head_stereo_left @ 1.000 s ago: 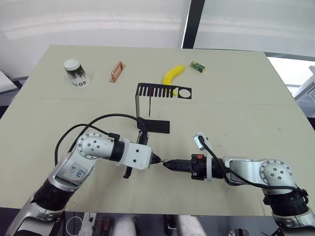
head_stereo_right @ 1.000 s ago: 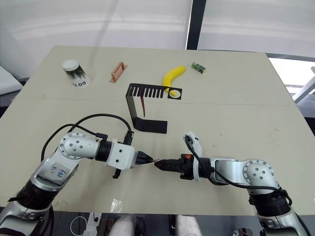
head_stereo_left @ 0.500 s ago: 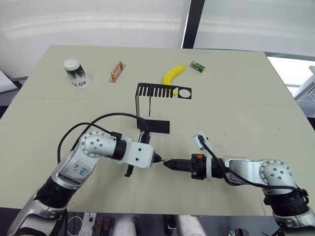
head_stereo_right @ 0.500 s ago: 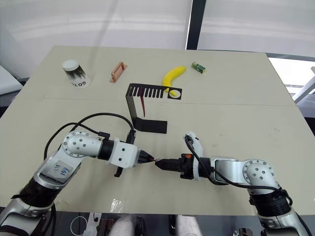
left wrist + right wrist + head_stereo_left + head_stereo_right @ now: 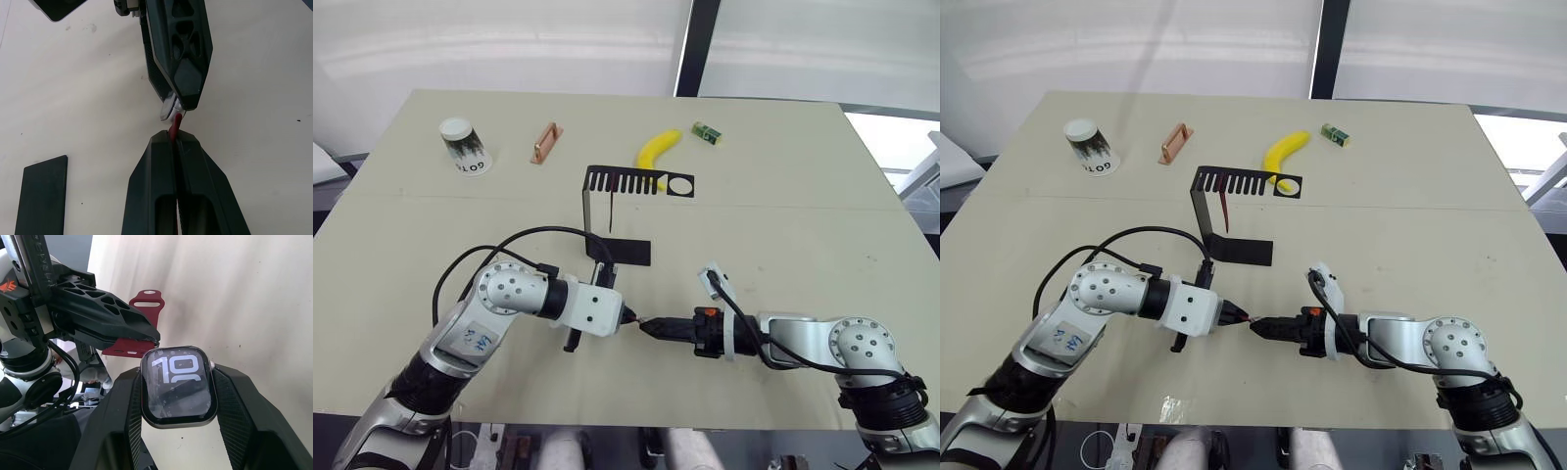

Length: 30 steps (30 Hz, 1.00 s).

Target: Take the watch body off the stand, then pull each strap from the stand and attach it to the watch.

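Observation:
The watch body (image 5: 177,387), screen lit with digits, sits clamped between the fingers of my right gripper (image 5: 649,328) near the table's front edge. My left gripper (image 5: 626,318) is shut on a dark red strap (image 5: 139,323), whose end (image 5: 175,125) touches the side of the watch body (image 5: 167,106). Both grippers meet tip to tip in front of the stand (image 5: 619,217). The black stand is at mid-table. A second dark red strap (image 5: 610,210) hangs from its comb-slotted top arm.
At the back of the table lie a yellow banana (image 5: 658,148), a small green box (image 5: 706,132), a copper-coloured clip (image 5: 544,143) and an upturned paper cup (image 5: 464,146). The table's front edge runs just below both arms.
My left gripper has crept slightly to the right, toward the watch body. The right arm has held still.

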Tool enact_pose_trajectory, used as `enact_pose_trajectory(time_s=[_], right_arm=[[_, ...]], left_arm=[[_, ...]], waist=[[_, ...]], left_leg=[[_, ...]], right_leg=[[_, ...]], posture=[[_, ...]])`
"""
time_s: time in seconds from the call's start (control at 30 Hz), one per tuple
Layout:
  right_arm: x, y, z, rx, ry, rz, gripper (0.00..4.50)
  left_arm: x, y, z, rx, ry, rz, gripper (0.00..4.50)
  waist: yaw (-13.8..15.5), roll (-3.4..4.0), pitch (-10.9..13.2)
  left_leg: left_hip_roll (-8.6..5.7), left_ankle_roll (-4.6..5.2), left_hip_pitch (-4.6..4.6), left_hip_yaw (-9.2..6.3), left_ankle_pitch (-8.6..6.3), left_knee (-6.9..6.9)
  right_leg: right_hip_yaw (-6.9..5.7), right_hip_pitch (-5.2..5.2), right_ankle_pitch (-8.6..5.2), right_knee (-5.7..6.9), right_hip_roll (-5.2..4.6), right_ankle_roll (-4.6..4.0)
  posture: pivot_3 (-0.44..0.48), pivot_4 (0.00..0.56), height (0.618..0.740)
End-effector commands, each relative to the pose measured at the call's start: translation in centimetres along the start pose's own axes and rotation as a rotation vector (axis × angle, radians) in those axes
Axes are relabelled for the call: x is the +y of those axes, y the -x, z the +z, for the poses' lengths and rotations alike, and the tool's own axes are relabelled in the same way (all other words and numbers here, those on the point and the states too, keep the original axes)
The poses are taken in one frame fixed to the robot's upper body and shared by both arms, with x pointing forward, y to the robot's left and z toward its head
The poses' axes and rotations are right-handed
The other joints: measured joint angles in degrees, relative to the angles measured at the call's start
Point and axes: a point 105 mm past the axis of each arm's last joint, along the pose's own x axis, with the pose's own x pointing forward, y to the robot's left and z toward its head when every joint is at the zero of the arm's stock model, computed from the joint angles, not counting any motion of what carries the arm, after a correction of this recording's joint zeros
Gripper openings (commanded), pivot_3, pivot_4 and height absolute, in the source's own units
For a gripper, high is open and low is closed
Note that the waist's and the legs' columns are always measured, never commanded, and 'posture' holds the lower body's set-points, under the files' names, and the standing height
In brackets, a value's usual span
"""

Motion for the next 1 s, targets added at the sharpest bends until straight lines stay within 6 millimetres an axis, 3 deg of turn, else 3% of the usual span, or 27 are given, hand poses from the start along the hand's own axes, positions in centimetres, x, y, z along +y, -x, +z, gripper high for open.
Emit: enact_pose_trajectory(time_s=[0.03,1.0], right_arm=[[3.05,-0.77,-0.48,0.028,0.012,0.16,1.61],[3.26,-0.95,-0.35,0.022,0.007,0.171,1.61]], left_arm=[[-0.3,-1.05,2.33,-0.089,-0.075,-0.009,0.0],[-0.87,-2.04,1.71,-0.042,-0.067,-0.043,0.0]], waist=[[0.0,0.0,0.0],[0.0,0.0,0.0]], left_leg=[[0.0,0.0,0.0,0.0,0.0,0.0],[0.0,0.01,0.0,0.0,0.0,0.01]], right_leg=[[0.0,0.0,0.0,0.0,0.0,0.0],[0.0,0.0,0.0,0.02,0.0,0.0]], posture=[[0.0,0.15,0.729],[0.0,0.15,0.729]])
